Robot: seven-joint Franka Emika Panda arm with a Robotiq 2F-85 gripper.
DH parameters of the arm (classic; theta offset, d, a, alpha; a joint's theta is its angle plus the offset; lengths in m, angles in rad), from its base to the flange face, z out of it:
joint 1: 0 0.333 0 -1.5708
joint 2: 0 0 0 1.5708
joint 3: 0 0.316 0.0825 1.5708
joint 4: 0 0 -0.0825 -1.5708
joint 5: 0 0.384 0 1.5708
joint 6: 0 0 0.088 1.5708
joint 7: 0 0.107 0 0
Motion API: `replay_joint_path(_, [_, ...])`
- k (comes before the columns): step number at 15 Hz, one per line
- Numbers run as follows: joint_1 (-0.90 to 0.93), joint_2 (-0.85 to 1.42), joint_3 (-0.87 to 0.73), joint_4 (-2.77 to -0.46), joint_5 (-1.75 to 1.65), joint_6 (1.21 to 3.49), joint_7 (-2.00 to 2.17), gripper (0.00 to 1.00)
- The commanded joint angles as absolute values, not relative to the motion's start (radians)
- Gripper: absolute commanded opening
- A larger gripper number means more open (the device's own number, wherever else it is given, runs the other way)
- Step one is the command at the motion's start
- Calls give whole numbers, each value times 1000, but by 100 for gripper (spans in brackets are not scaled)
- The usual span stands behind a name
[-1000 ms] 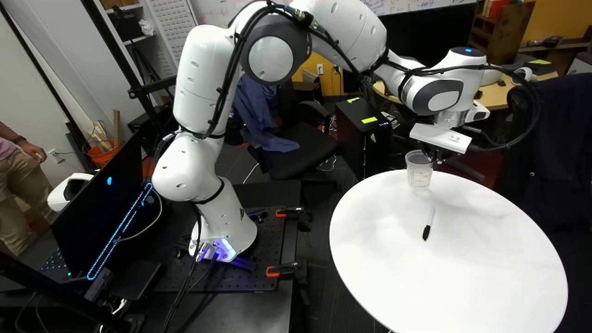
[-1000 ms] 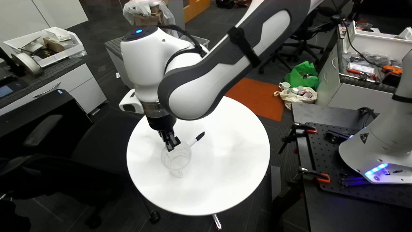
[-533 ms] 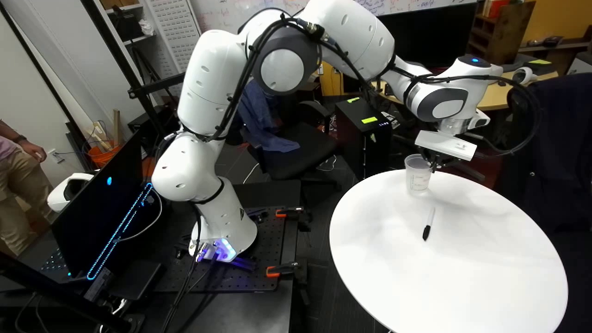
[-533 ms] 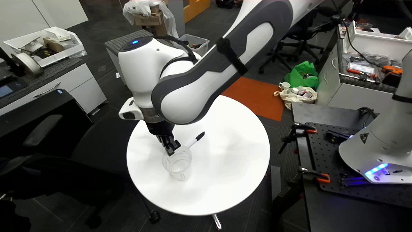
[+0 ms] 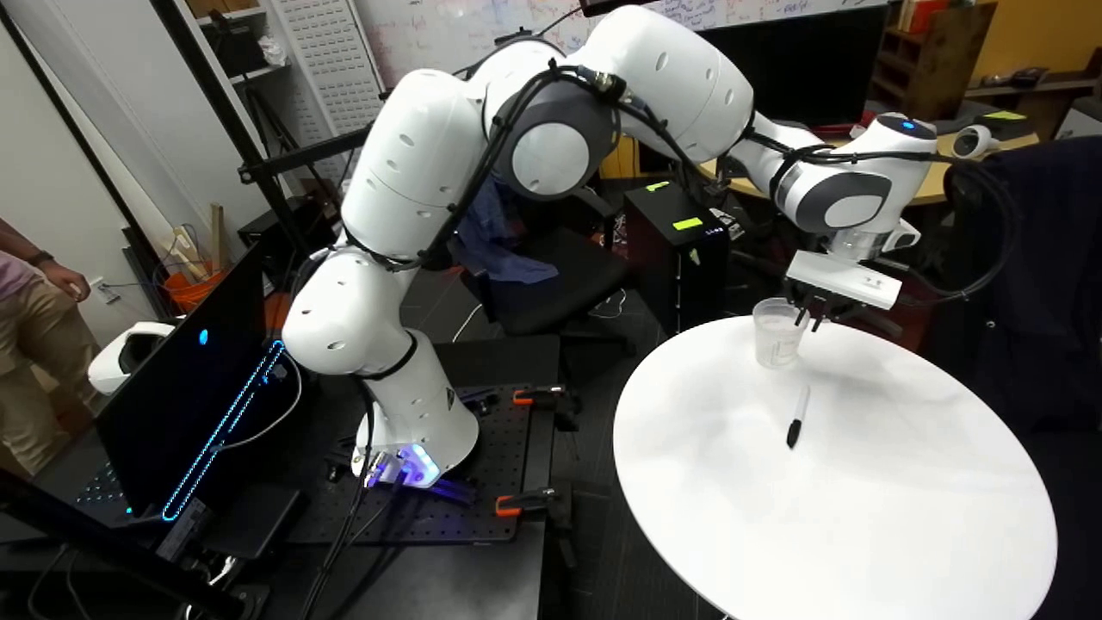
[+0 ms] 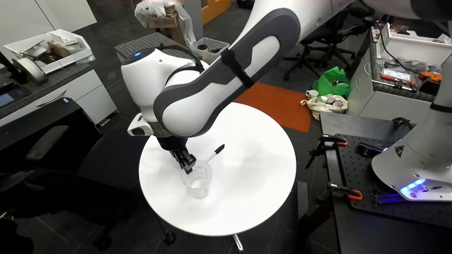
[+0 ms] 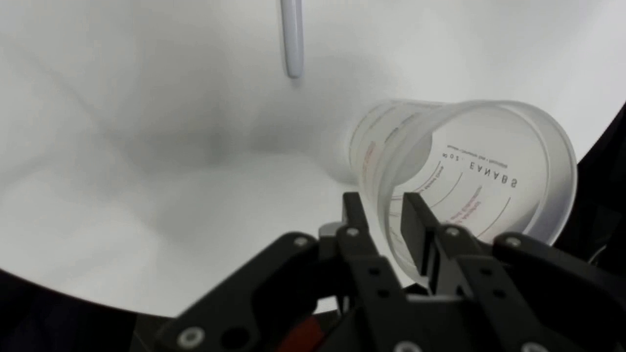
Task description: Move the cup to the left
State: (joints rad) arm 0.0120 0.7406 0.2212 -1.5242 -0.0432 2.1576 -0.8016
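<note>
The clear, tapered cup (image 5: pixel 777 336) stands on the round white table (image 5: pixel 844 499), near the table's far edge in an exterior view. It also shows in an exterior view (image 6: pixel 198 185) and in the wrist view (image 7: pixel 489 166). My gripper (image 5: pixel 808 325) is at the cup's rim; it also shows in an exterior view (image 6: pixel 190 167). In the wrist view the gripper (image 7: pixel 382 210) is partly open. One finger is inside the cup and one outside, with the wall between them and a gap on both sides. The cup's base is partly hidden behind its own wall in the wrist view.
A white pen with a black cap (image 5: pixel 799 418) lies on the table close to the cup. It also shows in an exterior view (image 6: pixel 215 152) and in the wrist view (image 7: pixel 293 44). A dark chair (image 6: pixel 70 169) stands beside the table.
The arm and cup have come down slightly. The fingers, close together on the cup's rim before, are now spread apart, and the cup is let go. The pen has not moved.
</note>
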Motion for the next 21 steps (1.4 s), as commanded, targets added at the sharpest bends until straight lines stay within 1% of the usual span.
replay_joint_path(1, [22, 778, 217, -1436, -33, 2077, -813, 59])
replay_joint_path(5, [29, 779, 209, -1398, -21, 1993, -766, 90])
replay_joint_path(6, [31, 770, 207, -1401, -20, 1976, -752, 96])
replay_joint_path(7, [31, 763, 208, -1401, -18, 1958, -739, 100])
replay_joint_path(11, [36, 718, 201, -1427, -15, 1918, -642, 100])
replay_joint_path(21, [12, 554, 159, -1565, -5, 2009, -375, 100])
